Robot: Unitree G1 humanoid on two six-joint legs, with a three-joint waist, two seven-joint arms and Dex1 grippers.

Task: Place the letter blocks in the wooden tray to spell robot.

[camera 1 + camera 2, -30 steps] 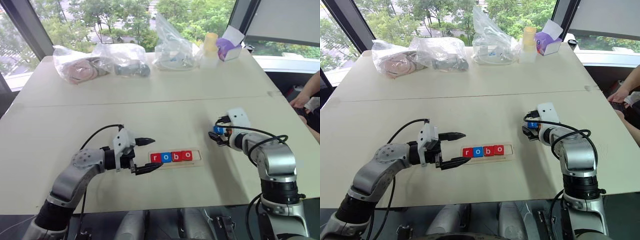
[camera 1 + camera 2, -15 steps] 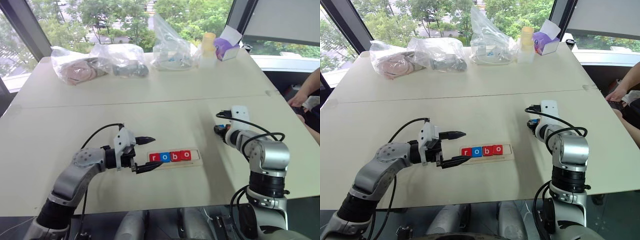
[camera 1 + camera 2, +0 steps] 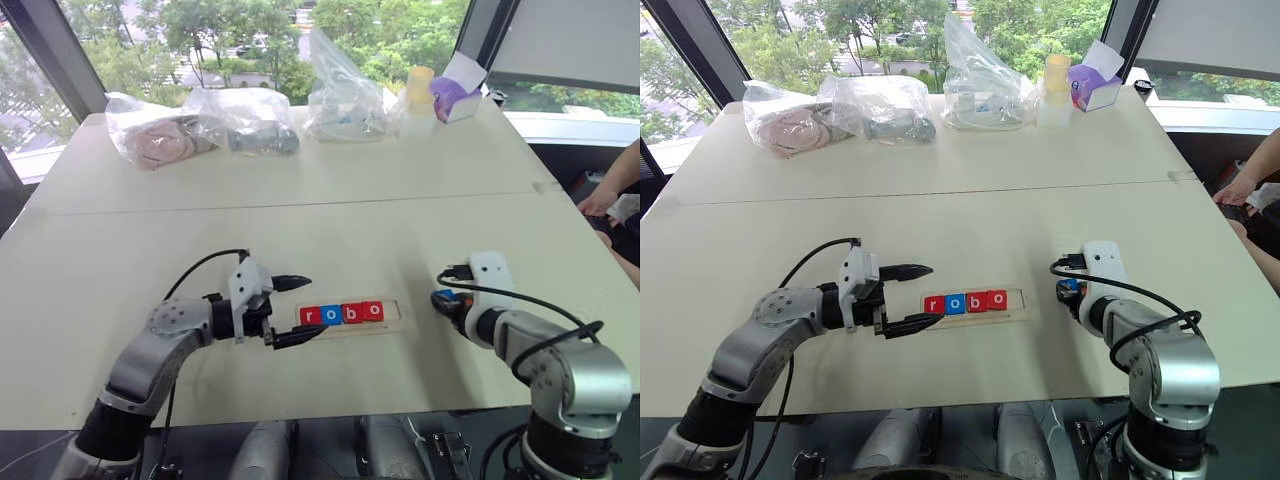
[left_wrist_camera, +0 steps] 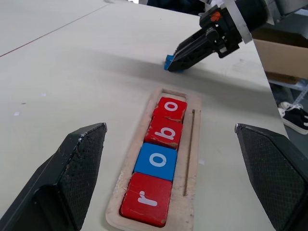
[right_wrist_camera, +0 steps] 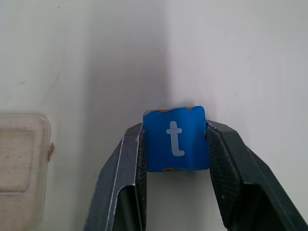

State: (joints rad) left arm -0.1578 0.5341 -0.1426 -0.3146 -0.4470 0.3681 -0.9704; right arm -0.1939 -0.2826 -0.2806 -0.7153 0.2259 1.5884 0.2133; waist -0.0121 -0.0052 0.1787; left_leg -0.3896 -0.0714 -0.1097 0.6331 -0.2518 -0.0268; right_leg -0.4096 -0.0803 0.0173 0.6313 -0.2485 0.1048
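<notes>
Between the right gripper's (image 5: 175, 144) two black fingers sits a blue tile (image 5: 176, 139) (white "t", chipped corners); the left gripper (image 3: 296, 310) gapes wide.

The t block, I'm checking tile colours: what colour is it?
Blue with a white letter, the t block shows best in the right wrist view.

- The wooden tray (image 5: 21, 159) is cut by the edge of the right wrist view; only one corner is seen.
- The contents of the plastic bags (image 3: 205, 122) at the far side of the desk (image 3: 330, 215) are too blurred to identify.
- A person's hand (image 3: 601, 199) is cut by the head view's right edge.
</notes>
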